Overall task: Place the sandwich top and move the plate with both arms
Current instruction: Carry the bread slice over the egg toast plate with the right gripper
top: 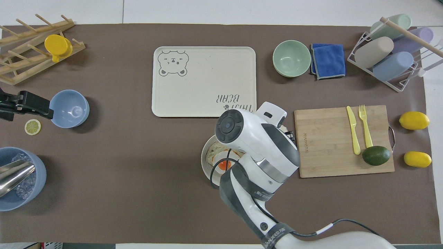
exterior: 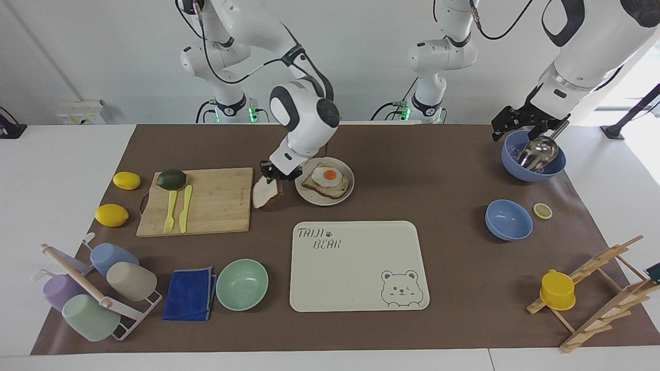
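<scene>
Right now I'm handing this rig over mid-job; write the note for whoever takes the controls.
Right tool: shut on the sandwich top, which hangs tilted between the cutting board and the plate.
Left tool: waiting over the empty blue bowl, at its own end of the table.
Done: slice lifted off the board.
Left: set it on the egg toast on the plate, then move the plate with both arms.
</scene>
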`<action>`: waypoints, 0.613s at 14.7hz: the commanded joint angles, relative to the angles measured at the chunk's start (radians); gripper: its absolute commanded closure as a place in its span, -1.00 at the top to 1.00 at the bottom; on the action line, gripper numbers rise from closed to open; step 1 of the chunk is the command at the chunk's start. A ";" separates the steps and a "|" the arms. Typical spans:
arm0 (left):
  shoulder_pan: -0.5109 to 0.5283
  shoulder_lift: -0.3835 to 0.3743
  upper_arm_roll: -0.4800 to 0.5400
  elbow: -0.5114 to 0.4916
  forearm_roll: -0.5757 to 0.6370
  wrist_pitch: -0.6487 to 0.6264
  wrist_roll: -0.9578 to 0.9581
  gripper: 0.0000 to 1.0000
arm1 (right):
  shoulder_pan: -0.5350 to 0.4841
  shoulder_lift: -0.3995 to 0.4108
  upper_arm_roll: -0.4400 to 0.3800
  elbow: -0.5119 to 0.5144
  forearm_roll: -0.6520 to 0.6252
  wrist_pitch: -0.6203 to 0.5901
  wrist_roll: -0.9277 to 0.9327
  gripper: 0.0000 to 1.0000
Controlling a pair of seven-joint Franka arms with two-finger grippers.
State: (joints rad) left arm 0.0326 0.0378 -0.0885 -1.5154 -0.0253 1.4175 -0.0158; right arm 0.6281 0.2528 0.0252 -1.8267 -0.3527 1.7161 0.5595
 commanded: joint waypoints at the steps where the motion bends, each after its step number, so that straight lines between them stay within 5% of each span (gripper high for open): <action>1: 0.012 -0.026 -0.007 -0.031 0.015 0.017 0.019 1.00 | 0.070 0.029 0.004 0.075 0.076 -0.033 0.014 -1.00; 8: 0.012 -0.026 -0.008 -0.031 0.013 0.017 0.019 1.00 | 0.176 0.083 0.009 0.052 0.092 0.048 0.214 -1.00; 9: 0.012 -0.026 -0.008 -0.031 0.013 0.017 0.019 1.00 | 0.171 0.083 0.009 0.053 0.093 0.052 0.214 -0.59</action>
State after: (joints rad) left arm 0.0326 0.0378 -0.0885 -1.5154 -0.0253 1.4175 -0.0157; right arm 0.8166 0.3373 0.0324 -1.7763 -0.2788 1.7519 0.7650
